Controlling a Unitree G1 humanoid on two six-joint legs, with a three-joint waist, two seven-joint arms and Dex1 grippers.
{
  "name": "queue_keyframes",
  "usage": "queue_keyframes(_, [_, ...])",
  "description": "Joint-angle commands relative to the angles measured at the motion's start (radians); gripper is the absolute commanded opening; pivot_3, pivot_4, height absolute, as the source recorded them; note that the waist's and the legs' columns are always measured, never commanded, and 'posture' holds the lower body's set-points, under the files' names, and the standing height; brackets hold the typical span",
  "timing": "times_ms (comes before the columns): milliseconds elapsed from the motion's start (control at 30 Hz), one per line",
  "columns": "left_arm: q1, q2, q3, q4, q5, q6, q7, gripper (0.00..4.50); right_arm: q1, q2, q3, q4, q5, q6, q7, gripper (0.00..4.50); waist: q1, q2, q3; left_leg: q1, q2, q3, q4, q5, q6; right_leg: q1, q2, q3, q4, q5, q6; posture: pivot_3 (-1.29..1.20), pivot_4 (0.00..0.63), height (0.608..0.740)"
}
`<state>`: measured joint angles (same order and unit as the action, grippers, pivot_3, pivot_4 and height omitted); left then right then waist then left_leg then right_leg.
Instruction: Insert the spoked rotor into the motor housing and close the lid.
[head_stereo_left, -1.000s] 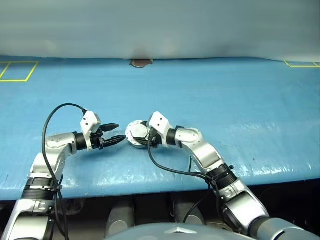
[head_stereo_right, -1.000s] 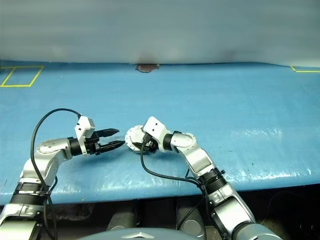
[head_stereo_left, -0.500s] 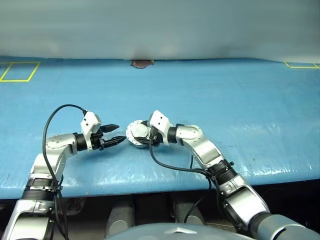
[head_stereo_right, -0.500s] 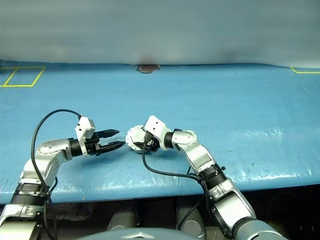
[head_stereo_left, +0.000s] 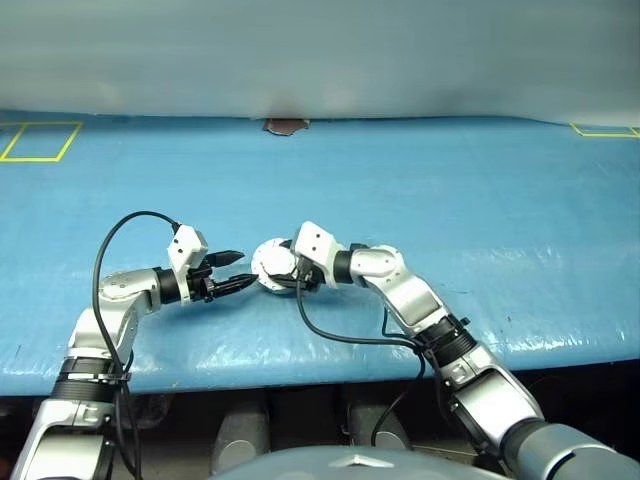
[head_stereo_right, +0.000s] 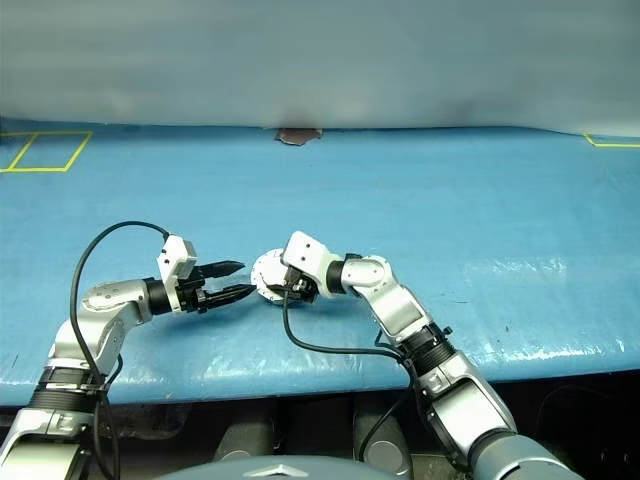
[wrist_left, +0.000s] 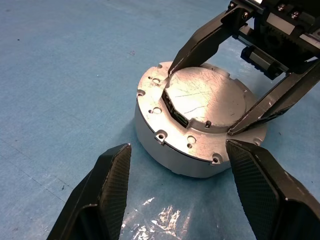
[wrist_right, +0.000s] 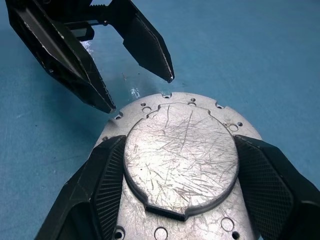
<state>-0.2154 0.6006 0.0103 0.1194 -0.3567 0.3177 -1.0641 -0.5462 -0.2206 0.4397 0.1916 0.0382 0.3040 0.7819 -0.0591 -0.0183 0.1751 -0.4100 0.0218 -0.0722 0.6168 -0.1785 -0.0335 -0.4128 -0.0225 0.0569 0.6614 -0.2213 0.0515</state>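
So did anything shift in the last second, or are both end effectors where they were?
The left end effector shifted slightly toward the housing. The right end effector stays at the lid, which lies closed on the motor housing. The left end effector is still open beside the housing, not touching it. The housing has not moved on the blue table.

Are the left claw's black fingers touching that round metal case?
Apart. The left wrist view shows blue mat between the left gripper and the metal case.
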Motion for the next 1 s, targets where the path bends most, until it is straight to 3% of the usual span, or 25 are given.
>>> queue_keyframes(33, [0.003,0.002,0.012,-0.036,-0.014,-0.004,0.001,3.3,-0.014,0.004,-0.074,0.028,0.028,0.044,-0.018,3.03,0.001,0.0,0.0,0.0,0.0,0.0,0.0,0.0,0.0,0.0,0.0,0.0,0.0,0.0,0.0,0.0,0.15,0.74])
queue_keyframes(200, [-0.008,0.008,0.021,-0.028,-0.021,0.009,-0.003,3.3,-0.019,0.007,-0.105,0.019,0.079,0.084,0.015,3.03,0.001,0.0,0.0,-0.002,0.0,0.0,-0.001,0.0,0.0,-0.002,0.0,0.0,0.0,0.0,0.0,0.0,0.15,0.74])
queue_keyframes(400, [-0.013,0.008,0.016,-0.025,-0.017,0.002,-0.003,3.3,-0.003,-0.024,-0.065,0.02,0.033,0.051,0.044,3.03,0.001,0.0,0.0,-0.003,-0.001,0.0,-0.002,0.0,0.0,-0.002,0.0,0.0,-0.002,0.0,0.0,0.0,0.15,0.74])
queue_keyframes(1000, [-0.002,0.003,0.013,-0.029,-0.013,0.0,0.006,3.3,-0.012,0.043,-0.117,-0.037,0.08,0.131,-0.025,3.03,-0.002,0.0,0.001,-0.004,-0.001,0.0,-0.003,0.0,0.0,-0.003,0.0,0.0,-0.002,0.0,0.0,0.0,0.15,0.74])
